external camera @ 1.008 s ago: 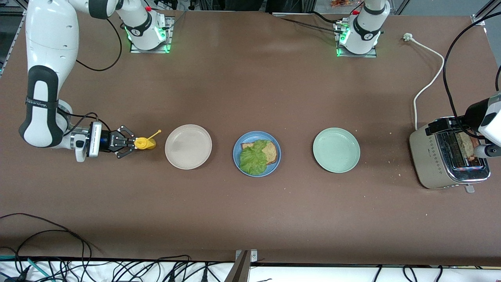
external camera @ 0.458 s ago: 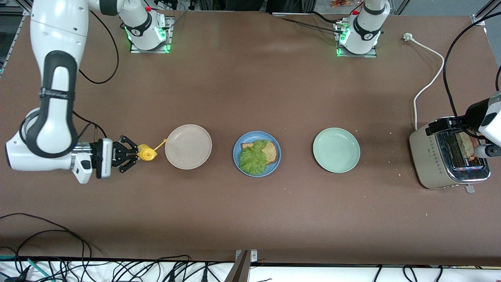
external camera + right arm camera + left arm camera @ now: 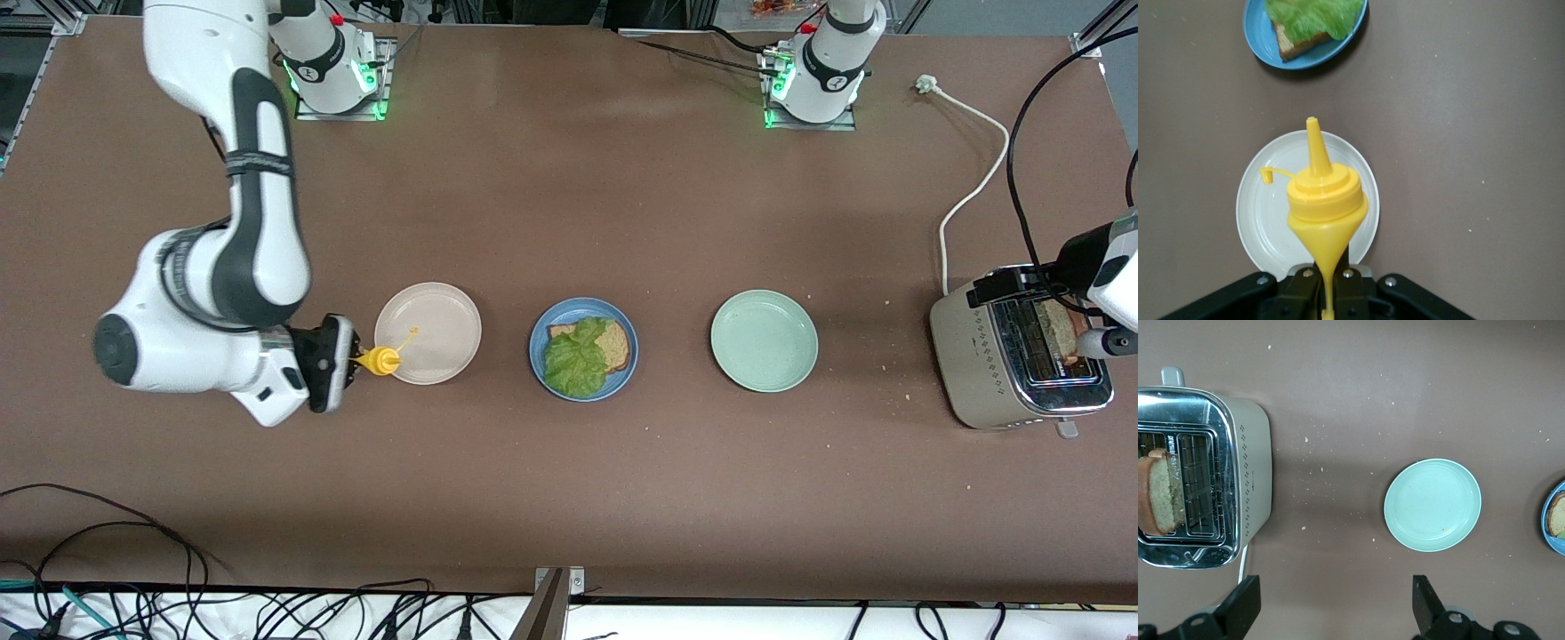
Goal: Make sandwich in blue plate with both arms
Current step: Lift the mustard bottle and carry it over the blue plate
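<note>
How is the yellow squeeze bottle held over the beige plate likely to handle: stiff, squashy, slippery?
The yellow squeeze bottle looks pinched into a narrow wedge where the right hand is shut on it, so it is probably soft and squashy. Its glossy plastic may slip. The cap dangling on a thin tether beside the nozzle would likely flop about over the beige plate.

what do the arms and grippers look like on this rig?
Both arms are glossy white shells with black joint sections. The right arm has a black strap with small lettering, black cables and a red button near its green-lit base. The right gripper and left gripper are black; the left's fingers are flat and angular.
</note>
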`<state>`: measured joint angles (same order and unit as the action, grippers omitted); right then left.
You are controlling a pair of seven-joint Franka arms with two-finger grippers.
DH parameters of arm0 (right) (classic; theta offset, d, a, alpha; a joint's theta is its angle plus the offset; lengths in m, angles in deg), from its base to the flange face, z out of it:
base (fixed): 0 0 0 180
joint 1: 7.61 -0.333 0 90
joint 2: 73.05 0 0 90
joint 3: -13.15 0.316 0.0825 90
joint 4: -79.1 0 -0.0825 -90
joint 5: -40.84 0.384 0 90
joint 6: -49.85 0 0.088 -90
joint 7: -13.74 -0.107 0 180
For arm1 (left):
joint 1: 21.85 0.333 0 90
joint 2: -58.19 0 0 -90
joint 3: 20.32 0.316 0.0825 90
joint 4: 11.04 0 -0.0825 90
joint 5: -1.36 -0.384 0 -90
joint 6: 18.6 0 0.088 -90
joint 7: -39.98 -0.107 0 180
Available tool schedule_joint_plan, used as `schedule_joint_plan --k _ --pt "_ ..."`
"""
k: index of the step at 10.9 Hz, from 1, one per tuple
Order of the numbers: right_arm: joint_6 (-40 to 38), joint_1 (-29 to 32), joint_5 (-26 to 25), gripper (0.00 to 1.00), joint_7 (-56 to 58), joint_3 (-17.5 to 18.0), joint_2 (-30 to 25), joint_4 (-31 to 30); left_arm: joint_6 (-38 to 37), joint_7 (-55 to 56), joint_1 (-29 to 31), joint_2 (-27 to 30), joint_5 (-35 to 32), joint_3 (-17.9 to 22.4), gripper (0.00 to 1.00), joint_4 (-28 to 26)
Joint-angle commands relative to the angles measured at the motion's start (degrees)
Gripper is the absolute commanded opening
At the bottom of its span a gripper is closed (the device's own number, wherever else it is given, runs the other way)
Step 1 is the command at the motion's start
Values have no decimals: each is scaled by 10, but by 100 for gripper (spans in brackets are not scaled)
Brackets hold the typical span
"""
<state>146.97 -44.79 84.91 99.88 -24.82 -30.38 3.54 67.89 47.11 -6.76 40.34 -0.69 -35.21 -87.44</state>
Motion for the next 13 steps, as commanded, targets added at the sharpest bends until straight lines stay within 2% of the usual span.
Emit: schedule_joint_plan --k 1,2,7,9,13 --pt "50 -83 -129 2 -96 -4 7 44 -7 -10 2 2 -11 -2 100 2" --pt "77 -113 -151 2 -120 -5 9 44 -7 -9 2 2 -11 -2 100 2" --pt "112 -244 -386 3 -263 -3 29 44 -7 -10 2 2 -11 -2 100 2" --pt "109 -282 -446 3 -297 -3 48 44 -7 -9 2 2 -12 -2 100 2" --pt "99 -332 -528 3 -344 -3 73 42 -7 -9 2 3 -12 -2 100 2"
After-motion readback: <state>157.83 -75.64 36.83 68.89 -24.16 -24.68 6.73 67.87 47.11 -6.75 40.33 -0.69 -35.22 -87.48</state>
